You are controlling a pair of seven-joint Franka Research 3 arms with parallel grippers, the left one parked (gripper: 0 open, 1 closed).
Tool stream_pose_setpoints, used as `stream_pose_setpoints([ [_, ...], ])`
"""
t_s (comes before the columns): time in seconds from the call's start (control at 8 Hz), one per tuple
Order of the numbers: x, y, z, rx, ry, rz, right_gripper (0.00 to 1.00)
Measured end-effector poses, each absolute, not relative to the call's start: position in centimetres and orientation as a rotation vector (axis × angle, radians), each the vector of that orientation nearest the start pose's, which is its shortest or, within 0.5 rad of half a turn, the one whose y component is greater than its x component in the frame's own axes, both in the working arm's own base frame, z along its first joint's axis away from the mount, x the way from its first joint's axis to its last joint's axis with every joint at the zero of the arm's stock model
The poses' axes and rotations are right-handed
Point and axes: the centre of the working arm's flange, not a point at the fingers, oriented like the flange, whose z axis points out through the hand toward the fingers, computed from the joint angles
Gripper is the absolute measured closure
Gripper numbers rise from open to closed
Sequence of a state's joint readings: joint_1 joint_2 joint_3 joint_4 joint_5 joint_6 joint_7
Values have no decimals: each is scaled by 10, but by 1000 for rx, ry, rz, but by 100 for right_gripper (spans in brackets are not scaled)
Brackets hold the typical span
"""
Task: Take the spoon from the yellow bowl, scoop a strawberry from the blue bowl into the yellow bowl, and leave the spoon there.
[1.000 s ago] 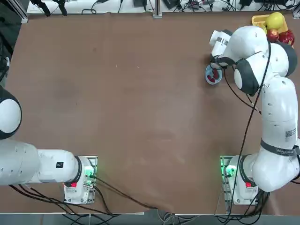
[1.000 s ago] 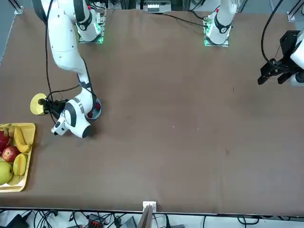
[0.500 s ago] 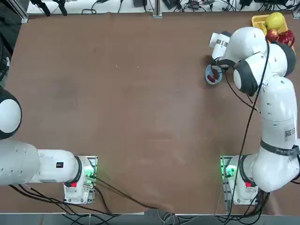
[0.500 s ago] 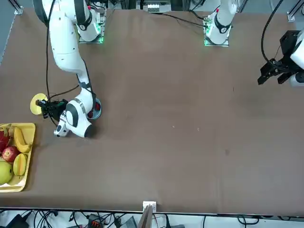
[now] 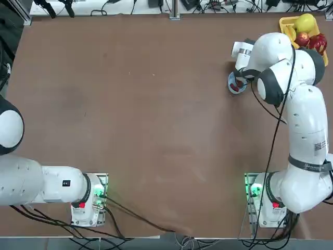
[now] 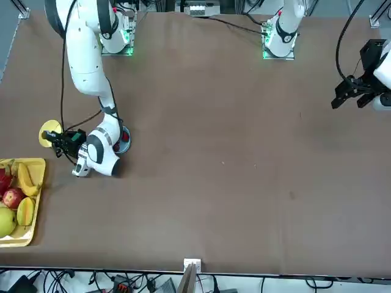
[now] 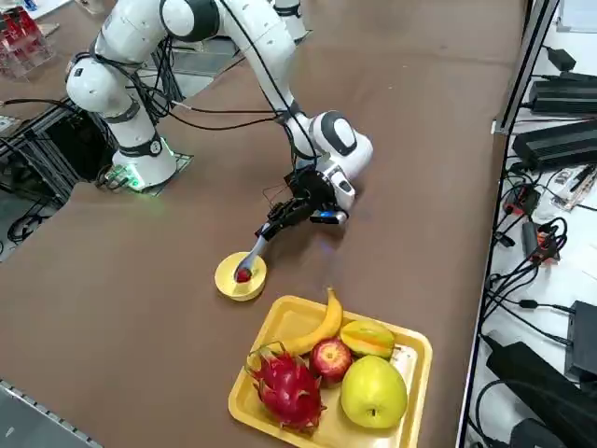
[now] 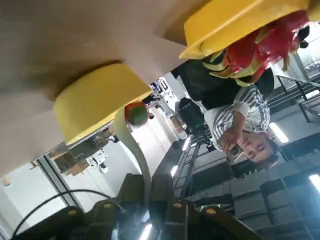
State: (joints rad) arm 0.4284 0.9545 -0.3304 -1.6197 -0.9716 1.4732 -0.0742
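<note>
My right gripper point(image 7: 277, 224) is shut on the handle of the pale spoon point(image 7: 256, 248), which slants down to the yellow bowl point(image 7: 229, 280). A red strawberry point(image 7: 243, 274) lies at the spoon's tip, over the inside of that bowl. The wrist view shows the spoon point(image 8: 134, 145) rising from the gripper point(image 8: 150, 189), with the strawberry point(image 8: 136, 113) against the yellow bowl point(image 8: 97, 97). The blue bowl point(image 5: 232, 83), with red strawberries in it, sits just beside my wrist, partly covered by it. In the front view the gripper point(image 6: 59, 140) is at the yellow bowl point(image 6: 46, 132).
A rectangular yellow tray point(image 7: 396, 350) with a banana, an apple, a dragon fruit point(image 7: 284, 387) and other fruit lies close beyond the yellow bowl, near the table's corner. A person point(image 8: 245, 132) shows past the table in the wrist view. A black cable loops along my forearm.
My hand has shifted and turned slightly beside the blue bowl. The spoon stays in the grip with its tip at the yellow bowl.
</note>
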Motion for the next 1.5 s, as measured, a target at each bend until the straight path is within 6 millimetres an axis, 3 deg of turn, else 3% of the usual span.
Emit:
stream_pose_setpoints([
  [0.62, 604, -17, 126, 1571, 630, -1071, 89],
  [1.0, 617, -20, 148, 1603, 500, -1021, 89],
  [1.5, 609, -42, 138, 1702, 248, -910, 89],
])
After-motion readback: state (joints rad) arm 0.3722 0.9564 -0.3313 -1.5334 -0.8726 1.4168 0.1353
